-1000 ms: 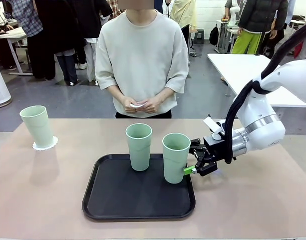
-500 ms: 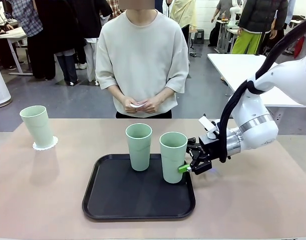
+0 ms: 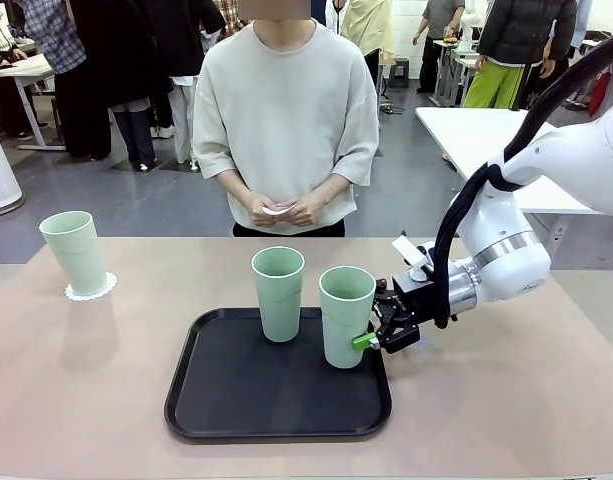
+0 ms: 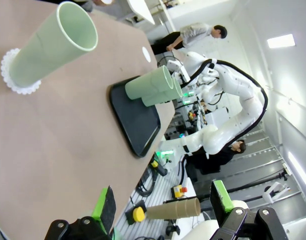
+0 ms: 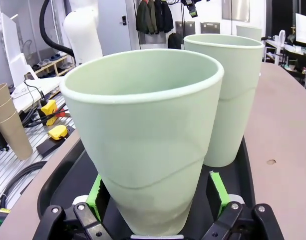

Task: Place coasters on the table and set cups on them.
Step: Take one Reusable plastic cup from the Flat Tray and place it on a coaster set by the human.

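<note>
Two mint-green cups (image 3: 278, 292) (image 3: 346, 315) stand on a black tray (image 3: 276, 400) on the tan table (image 3: 86, 400). A third cup (image 3: 74, 250) stands on a white scalloped coaster (image 3: 90, 290) at the far left. My right gripper (image 3: 371, 338) is open, its green pads on either side of the right tray cup's lower half (image 5: 148, 145); the other tray cup (image 5: 227, 100) stands behind. My left gripper (image 4: 162, 205) is open and empty, looking across the table at the cup on its coaster (image 4: 53, 47). The person holds another coaster (image 3: 277, 210) in both hands.
The person stands at the table's far edge, in the middle. A white table (image 3: 486, 140) and other people are behind. Bare tabletop lies left and right of the tray. A stack of brown paper cups (image 5: 8, 125) sits off the table's side.
My right gripper has slid left, further around the right tray cup, and that cup has shifted slightly left. The person and the other cups have not moved.
</note>
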